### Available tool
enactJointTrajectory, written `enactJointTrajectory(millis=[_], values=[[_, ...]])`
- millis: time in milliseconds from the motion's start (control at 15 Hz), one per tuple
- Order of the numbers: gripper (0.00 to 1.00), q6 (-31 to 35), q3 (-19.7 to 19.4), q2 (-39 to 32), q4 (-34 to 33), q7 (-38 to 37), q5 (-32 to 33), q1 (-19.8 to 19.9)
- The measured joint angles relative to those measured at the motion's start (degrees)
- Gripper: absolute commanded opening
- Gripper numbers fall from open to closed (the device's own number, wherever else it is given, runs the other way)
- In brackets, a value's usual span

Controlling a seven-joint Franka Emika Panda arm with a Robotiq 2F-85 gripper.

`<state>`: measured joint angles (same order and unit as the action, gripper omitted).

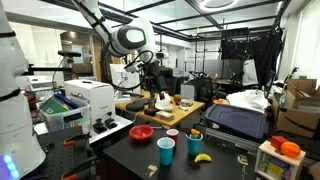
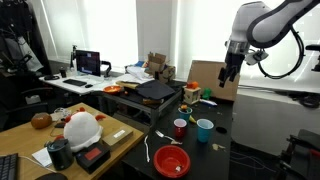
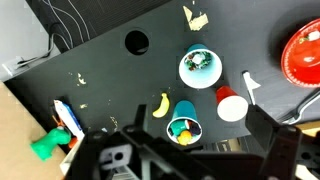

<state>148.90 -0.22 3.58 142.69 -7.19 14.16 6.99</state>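
My gripper hangs high above the dark table, open and empty; it also shows in an exterior view. In the wrist view its two fingers frame a teal cup holding small coloured items, far below. A yellow banana lies beside that cup and a red cup stands on its other side. A light blue cup with items inside stands further off. A red bowl sits at the edge of the view. The cups and bowl also show in an exterior view.
A wooden board with objects lies beside the dark table. A white printer stands beside it and a dark case on the other side. A wooden toy box is at the table corner. A round hole is in the tabletop.
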Motion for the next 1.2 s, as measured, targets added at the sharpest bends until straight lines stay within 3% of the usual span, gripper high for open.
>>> enactJointTrajectory(millis=[600, 1200], values=[[1.00, 2.2, -1.3, -14.3, -7.7, 0.7, -5.4, -0.5], [1.00, 4.5, -2.9, -23.6, -11.9, 5.0, -11.7, 0.5]])
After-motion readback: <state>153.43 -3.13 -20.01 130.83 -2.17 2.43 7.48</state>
